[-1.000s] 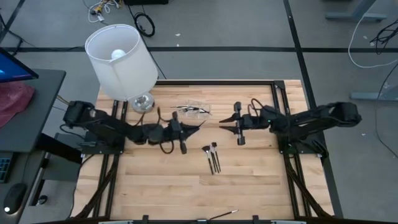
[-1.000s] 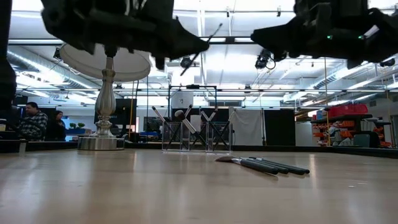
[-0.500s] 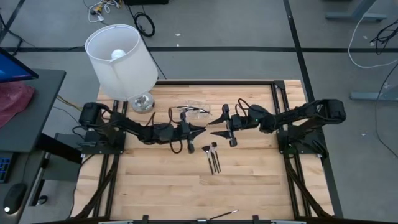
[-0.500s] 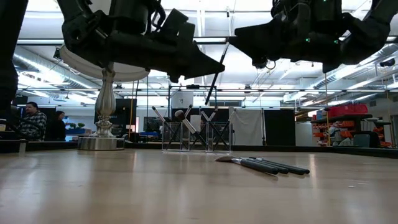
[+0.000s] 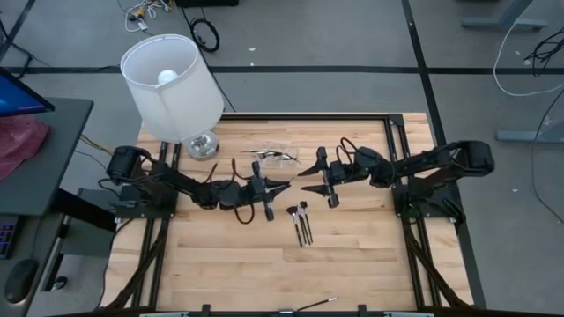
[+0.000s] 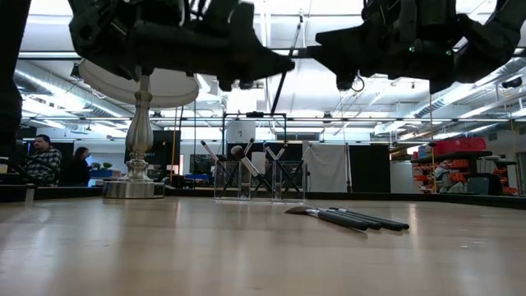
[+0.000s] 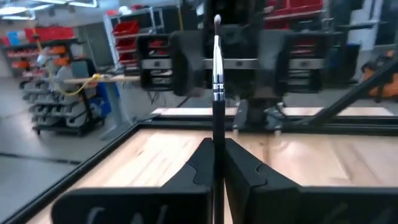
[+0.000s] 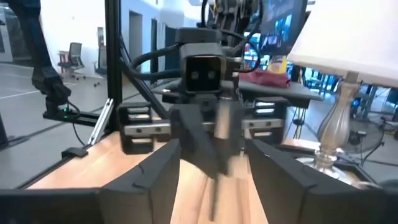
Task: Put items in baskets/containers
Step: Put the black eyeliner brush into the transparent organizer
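My left gripper point(image 5: 284, 184) is shut on a thin dark makeup brush point(image 7: 216, 68) and holds it above the table's middle. In the low view this brush point(image 6: 284, 78) stands nearly upright, pale bristle tip up. My right gripper point(image 5: 304, 179) faces it from the right. It is open, with its fingers point(image 8: 165, 165) spread on either side of the brush, and touches nothing. The clear container point(image 5: 273, 157) stands on the table behind them, with several brushes leaning in it point(image 6: 259, 177). Three more brushes point(image 5: 302, 222) lie flat on the wood nearer the front. My left gripper pinches the brush's dark handle point(image 7: 217, 127) below the silver ferrule, between its two fingers. The fingers lie level, pointing toward the table's right, across the handle. The brush is lifted clear and nearly upright, bristles up. Its lower end point(image 6: 273, 113) hangs below the fingers.
A white-shaded lamp point(image 5: 172, 84) on a silver base point(image 6: 131, 189) stands at the far left corner. One stray brush point(image 5: 317, 304) lies at the table's near edge. People sit in the room beyond the table, at the left point(image 6: 37, 160).
Both grippers have moved toward each other over the table's middle, the left toward the right edge and the right toward the left. The right gripper has opened. The held brush has turned from a slant to nearly upright.
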You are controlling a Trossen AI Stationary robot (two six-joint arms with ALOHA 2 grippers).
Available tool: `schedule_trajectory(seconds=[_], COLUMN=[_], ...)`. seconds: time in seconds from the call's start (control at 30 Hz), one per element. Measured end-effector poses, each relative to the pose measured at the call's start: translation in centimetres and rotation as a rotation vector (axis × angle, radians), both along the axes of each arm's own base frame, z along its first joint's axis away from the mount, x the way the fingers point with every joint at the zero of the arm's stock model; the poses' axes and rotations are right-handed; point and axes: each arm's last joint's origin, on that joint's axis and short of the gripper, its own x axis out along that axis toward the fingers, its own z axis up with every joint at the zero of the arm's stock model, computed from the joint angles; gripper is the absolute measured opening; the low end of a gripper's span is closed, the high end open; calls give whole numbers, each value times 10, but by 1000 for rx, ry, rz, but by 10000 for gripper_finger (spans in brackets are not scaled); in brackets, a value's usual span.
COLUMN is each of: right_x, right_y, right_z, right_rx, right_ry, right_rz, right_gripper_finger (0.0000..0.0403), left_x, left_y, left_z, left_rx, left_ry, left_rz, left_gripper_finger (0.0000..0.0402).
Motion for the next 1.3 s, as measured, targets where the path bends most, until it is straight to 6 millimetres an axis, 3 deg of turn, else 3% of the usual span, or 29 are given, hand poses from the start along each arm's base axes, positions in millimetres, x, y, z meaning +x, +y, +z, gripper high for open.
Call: schedule_trajectory(seconds=[0.17,0.43,0.63,0.8,1.13,1.3], right_x=[-1,4,4,4,4,4], right_y=[3,14,14,14,14,14], right_z=[5,8,8,8,8,8], right_rx=[18,74,63,50,51,48], right_ry=[-35,-13,-10,-17,-16,-14], right_rz=[17,72,71,70,63,58], right_gripper_finger=[197,197,191,147,14,35], left_x=[2,28,32,32,32,32], left_y=[-5,2,1,1,1,1], left_z=[6,8,10,6,6,6], left_rx=[14,-1,5,7,7,7], left_ry=[-15,30,47,82,85,85], left_rz=[-22,-41,-41,-37,-40,-34], left_gripper_finger=[21,17,19,20,21,23])
